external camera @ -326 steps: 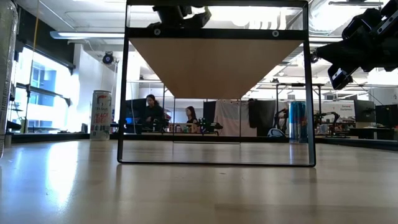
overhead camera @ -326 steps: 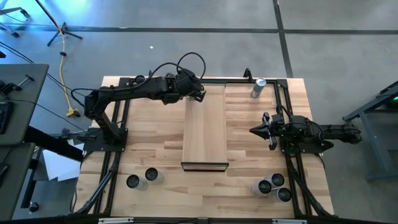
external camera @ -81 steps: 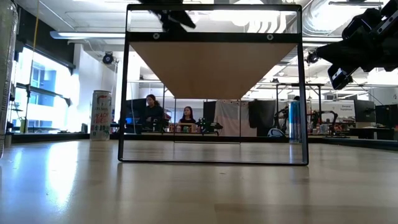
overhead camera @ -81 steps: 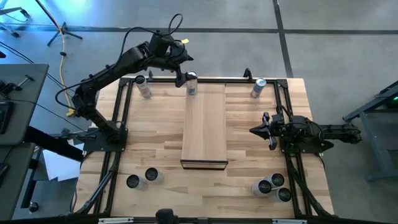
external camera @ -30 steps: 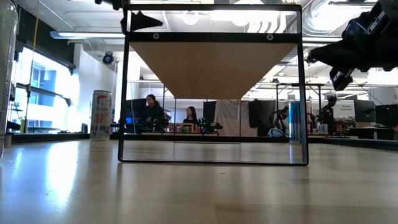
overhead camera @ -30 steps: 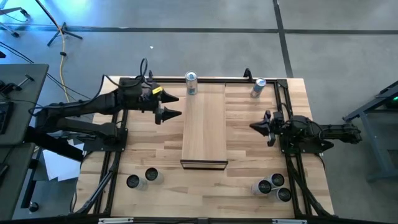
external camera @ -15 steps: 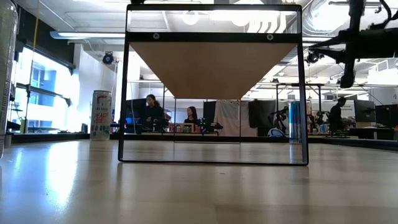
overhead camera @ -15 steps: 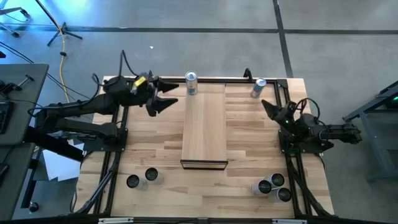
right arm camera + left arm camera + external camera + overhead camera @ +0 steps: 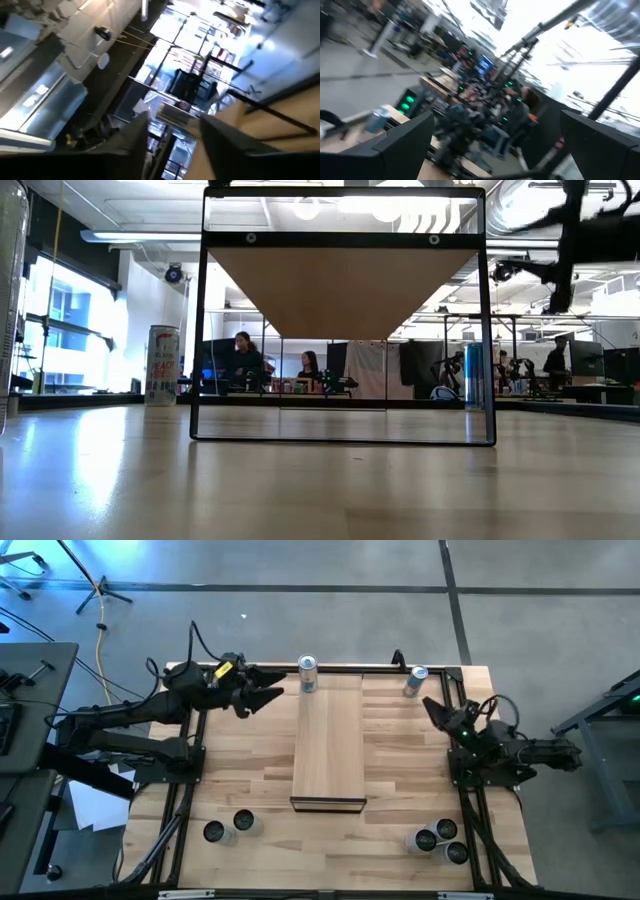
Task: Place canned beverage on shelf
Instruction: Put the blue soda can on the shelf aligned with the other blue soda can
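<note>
The shelf is a long light-wood platform on a black frame in the middle of the table. A canned beverage stands upright on the shelf's far left corner. My left gripper hangs open to the left of that can, apart from it and pointing toward the table's right. Its two fingers stand wide apart with nothing between them. My right gripper is at the table's right side, pointing toward the far left. Its fingers are parted and hold nothing.
One can stands on the table at the far right, seen as a blue can in the low view. Two cans stand near left and three near right. A white can shows left of the shelf frame.
My left gripper has risen, tipped upward and shifted toward the table's left, leaving the top of the low view. My right gripper has rolled and swung from pointing toward the table's left to pointing far-left, rising a little. The cans have stayed put.
</note>
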Action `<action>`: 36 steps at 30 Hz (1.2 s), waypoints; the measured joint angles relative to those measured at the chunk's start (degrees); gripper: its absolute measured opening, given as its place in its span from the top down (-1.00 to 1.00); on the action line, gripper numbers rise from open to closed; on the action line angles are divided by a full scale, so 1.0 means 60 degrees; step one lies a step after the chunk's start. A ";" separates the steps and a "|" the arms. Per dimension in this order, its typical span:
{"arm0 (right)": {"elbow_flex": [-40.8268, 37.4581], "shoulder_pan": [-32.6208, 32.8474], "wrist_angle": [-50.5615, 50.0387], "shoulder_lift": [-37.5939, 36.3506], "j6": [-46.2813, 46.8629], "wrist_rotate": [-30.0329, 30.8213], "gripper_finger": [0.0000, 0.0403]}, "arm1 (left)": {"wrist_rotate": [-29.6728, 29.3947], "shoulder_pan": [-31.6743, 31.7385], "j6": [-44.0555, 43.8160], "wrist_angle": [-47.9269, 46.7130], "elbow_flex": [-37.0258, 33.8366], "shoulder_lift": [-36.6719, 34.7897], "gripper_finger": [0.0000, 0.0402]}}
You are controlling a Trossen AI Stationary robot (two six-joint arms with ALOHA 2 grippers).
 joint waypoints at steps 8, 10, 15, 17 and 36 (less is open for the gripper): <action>0.1699 0.0000 -0.0366 0.1477 -0.1595 -0.0090 -0.85 | -0.0159 0.0581 0.0687 -0.0149 -0.0004 -0.0286 -0.99; 0.2222 -0.0004 -0.0524 0.2354 -0.1595 -0.0025 -0.95 | 0.0089 0.0784 0.0825 -0.0394 -0.0004 -0.0457 -0.99; 0.3969 -0.0497 -0.1127 0.5132 -0.2012 0.0403 -0.95 | 0.0577 0.1294 0.0950 -0.1342 -0.0002 -0.1020 -0.99; 0.4967 -0.0959 -0.2199 0.6193 -0.2047 0.0771 -0.95 | 0.0696 0.1495 0.0911 -0.1833 -0.0002 -0.1280 -0.99; 0.9383 -0.6355 -1.1883 1.2000 0.0723 -0.2031 -0.95 | 0.0741 0.2057 0.0704 -0.4291 -0.0004 -0.2432 -0.99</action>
